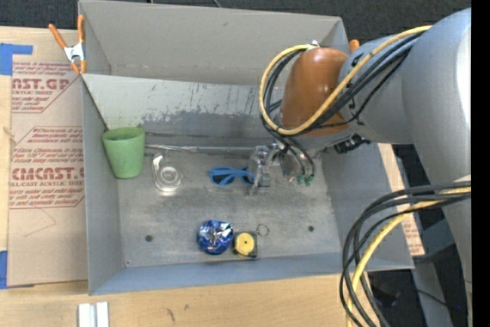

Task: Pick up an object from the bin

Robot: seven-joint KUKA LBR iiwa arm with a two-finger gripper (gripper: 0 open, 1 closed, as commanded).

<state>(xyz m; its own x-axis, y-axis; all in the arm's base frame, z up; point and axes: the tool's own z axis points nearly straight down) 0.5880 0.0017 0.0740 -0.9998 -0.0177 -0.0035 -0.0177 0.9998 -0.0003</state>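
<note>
Jaw opening cannot be determined; the gripper [262,171] is seen at the right end of a blue plastic piece [228,178] lying mid-floor in the bin [138,214]. The piece is judged light, stiff and slippery; its thicker middle is recommended for grasping.

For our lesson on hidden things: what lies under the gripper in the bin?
The right end of a blue thing lying on the bin floor. The gripper covers that end, so contact cannot be seen.
</note>
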